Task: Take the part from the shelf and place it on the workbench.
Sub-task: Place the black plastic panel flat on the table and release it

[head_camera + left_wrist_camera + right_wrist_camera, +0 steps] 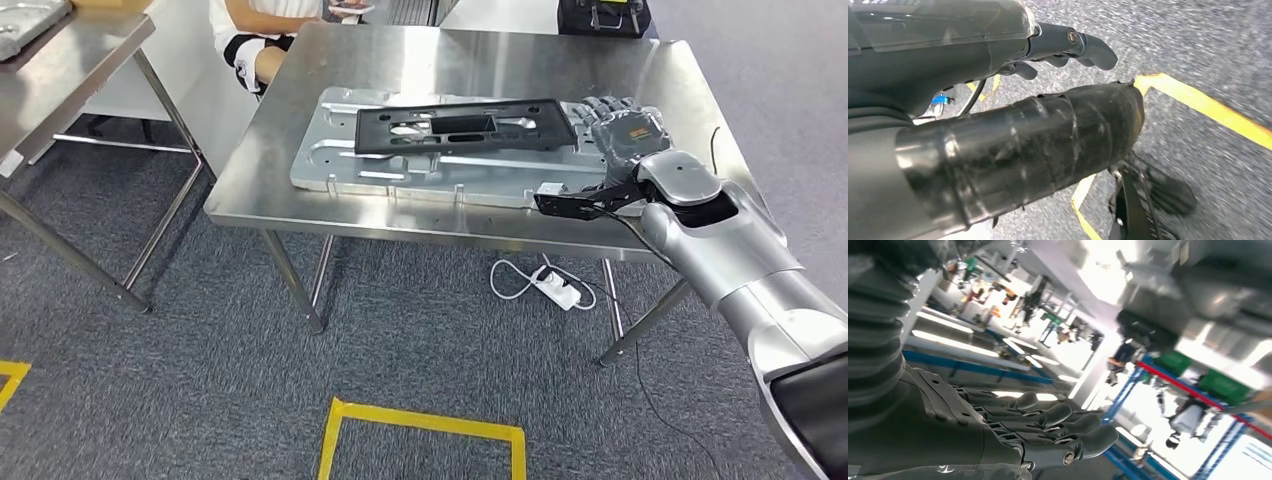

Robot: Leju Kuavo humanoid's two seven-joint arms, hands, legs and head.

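The black part point(464, 125) lies on the workbench point(300, 190) atop a grey plate point(330, 160) — right hand point(622, 125) (fingers spread, holding nothing) just beside it.

No legible text anywhere.

From where I'm driving, this reads as an industrial workshop or robotics test floor. Stainless-steel workbenches point(640, 70) on thin metal legs stand on grey carpet tile marked with yellow floor tape point(425, 422), and a white power strip point(560, 289) lies under the near bench. The right wrist view catches blue-and-red steel racking point(1168, 385) holding green bins point(1220, 386), under bright overhead lighting, in a large open hall.
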